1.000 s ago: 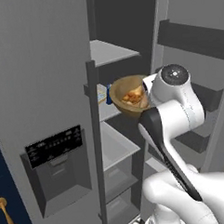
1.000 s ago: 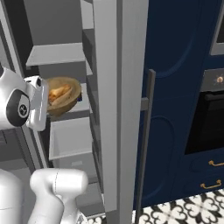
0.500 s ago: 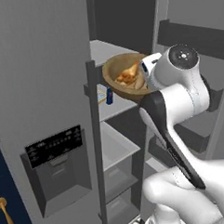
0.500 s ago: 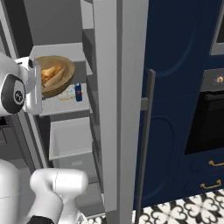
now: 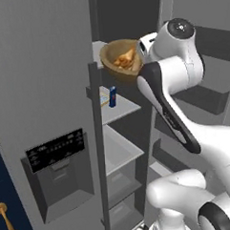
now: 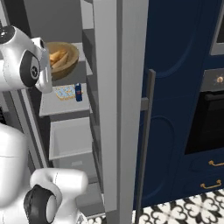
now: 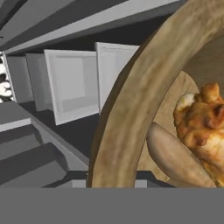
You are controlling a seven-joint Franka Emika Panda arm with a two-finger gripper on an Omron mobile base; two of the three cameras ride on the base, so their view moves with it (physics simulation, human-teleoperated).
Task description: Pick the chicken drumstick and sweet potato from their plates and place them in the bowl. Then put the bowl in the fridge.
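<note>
Fridge (image 5: 47, 68) shelves surround your arm; your gripper (image 5: 141, 51) is clamped on the bowl (image 5: 121, 57), now higher than before, drumstick (image 7: 202, 127) and sweet potato (image 7: 175, 157) inside.

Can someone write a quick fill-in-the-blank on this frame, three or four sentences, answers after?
1. The wooden bowl is held up in front of the open ____.
2. Inside the bowl, beside the sweet potato, lies the chicken ____.
3. On the white shelf below the bowl stands a small ____ can.
4. Right of the fridge door, in the right base view, a built-in ____ sits in the navy cabinets.

Missing words: fridge; drumstick; blue; oven
</note>
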